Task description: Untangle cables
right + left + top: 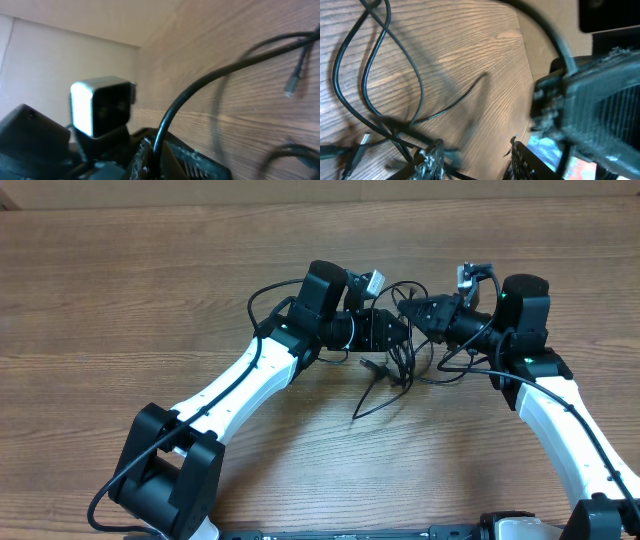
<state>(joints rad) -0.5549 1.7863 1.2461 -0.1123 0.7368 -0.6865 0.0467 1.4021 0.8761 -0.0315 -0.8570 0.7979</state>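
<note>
The cables [392,372] are thin black wires lying in a tangle on the wooden table, below where my two grippers meet. My left gripper [398,330] is open, its fingers [477,161] apart well above the table, with cable loops [375,75] to its left and one strand running under its left finger. My right gripper [412,310] is shut on one black cable [210,80], pinched between its fingers [152,155]; that cable arcs up and to the right. A silver-tipped plug end [292,82] hangs at the far right.
The wooden table [150,280] stretches wide on both sides. The two grippers are almost touching; the right gripper's body [590,95] fills the right of the left wrist view, and the left wrist camera [100,107] shows close in the right wrist view.
</note>
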